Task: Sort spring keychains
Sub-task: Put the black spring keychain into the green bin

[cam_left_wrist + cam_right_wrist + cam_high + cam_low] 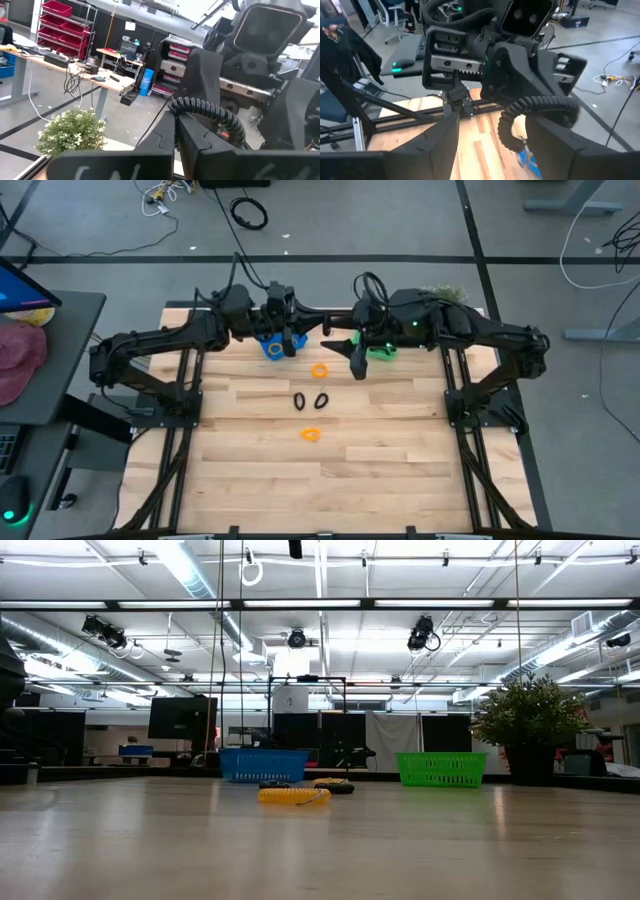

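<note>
So, high view: you've got four spring keychains loose mid-table: orange one [319,370], two black [299,400] [321,400], orange [311,435] at 6 o'clock of them. Blue basket [268,351] holds an orange ring [275,349]; green basket [381,352] contents hidden. Left gripper [292,340] over blue basket, right gripper [357,358] by green; left claw's shut, can't tell the right one's spread. Low view: both baskets at back, keychains in front. Wrist views: a black keychain at the left claw's tips. Judging: partly sorted, five left.
</note>
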You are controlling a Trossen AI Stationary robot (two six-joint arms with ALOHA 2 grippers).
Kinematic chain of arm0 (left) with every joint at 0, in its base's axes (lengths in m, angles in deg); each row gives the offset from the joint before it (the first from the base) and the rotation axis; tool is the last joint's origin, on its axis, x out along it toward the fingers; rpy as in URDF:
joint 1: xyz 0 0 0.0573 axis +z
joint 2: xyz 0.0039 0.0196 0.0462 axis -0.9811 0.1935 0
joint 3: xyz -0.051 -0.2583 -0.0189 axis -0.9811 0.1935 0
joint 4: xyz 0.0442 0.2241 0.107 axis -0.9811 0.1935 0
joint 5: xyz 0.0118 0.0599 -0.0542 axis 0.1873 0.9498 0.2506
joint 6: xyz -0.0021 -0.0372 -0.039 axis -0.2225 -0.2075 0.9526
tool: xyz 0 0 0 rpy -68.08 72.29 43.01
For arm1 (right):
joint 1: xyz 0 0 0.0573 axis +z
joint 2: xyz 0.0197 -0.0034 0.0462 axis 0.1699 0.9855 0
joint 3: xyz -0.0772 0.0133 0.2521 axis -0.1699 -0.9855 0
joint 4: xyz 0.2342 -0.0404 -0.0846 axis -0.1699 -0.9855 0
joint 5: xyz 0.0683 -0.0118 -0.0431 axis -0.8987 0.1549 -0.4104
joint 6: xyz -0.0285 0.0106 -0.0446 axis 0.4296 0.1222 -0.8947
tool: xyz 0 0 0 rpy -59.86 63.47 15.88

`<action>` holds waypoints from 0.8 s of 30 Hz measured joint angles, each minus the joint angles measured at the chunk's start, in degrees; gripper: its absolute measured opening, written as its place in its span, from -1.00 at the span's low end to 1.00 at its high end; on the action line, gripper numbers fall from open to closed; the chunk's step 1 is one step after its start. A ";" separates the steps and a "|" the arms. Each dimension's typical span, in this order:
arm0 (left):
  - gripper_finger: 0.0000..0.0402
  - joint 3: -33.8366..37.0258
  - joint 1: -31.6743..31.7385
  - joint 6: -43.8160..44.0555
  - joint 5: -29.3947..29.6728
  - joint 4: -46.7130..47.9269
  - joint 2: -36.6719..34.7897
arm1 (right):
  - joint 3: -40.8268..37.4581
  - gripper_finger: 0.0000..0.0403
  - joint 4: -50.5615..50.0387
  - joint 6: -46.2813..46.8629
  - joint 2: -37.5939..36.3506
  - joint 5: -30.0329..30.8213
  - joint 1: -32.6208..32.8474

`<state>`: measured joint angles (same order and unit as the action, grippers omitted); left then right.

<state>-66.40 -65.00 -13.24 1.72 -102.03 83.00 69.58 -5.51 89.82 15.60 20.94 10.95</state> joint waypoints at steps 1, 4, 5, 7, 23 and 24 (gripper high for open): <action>-0.98 0.00 0.00 0.00 0.15 0.10 0.00 | 0.00 0.12 -0.22 0.29 0.18 -0.34 0.00; -0.98 0.00 0.00 -0.04 0.37 0.23 0.00 | -0.01 0.05 0.46 0.33 1.32 -0.36 0.00; -0.98 0.00 0.00 -0.04 0.37 0.34 0.00 | -0.05 0.03 0.26 0.33 1.45 -0.34 0.00; -0.98 0.00 0.00 -0.07 0.37 0.93 -0.02 | -0.02 -0.03 1.19 0.14 1.87 -0.33 0.00; -0.96 0.00 0.00 -0.72 0.50 3.22 -0.02 | -0.02 -0.93 0.50 -0.72 2.00 -0.19 0.00; -0.96 0.00 0.00 -0.72 0.49 3.22 -0.02 | -0.02 -0.91 0.51 -0.70 2.00 -0.16 -0.01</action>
<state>-66.40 -65.00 -13.96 2.21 -98.81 82.98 69.56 -5.01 89.12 17.61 20.78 10.94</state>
